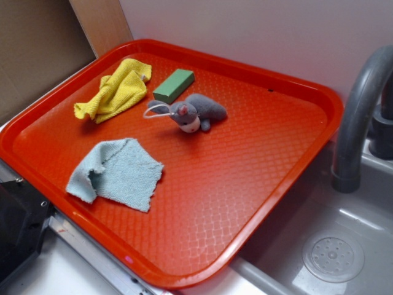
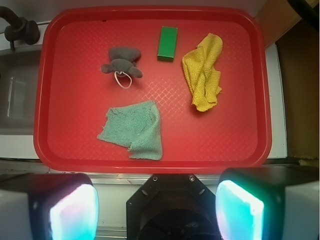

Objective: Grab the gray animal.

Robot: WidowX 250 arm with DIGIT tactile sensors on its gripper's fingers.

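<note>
The gray animal [image 1: 195, 112] is a small plush mouse with a white snout and a thin white string loop, lying on the red tray [image 1: 245, 184] toward its back. In the wrist view the gray animal [image 2: 122, 61] lies in the tray's upper left part, far from the gripper [image 2: 157, 210]. The gripper hangs high above the tray's near edge, open, with nothing between its two pads [image 2: 75, 212]. The gripper does not show in the exterior view.
A green block [image 1: 174, 85] lies just behind the mouse. A yellow cloth [image 1: 115, 91] sits at the tray's back left, a pale blue-gray cloth [image 1: 116, 172] at front left. A gray faucet [image 1: 359, 110] and sink [image 1: 331, 252] stand right of the tray.
</note>
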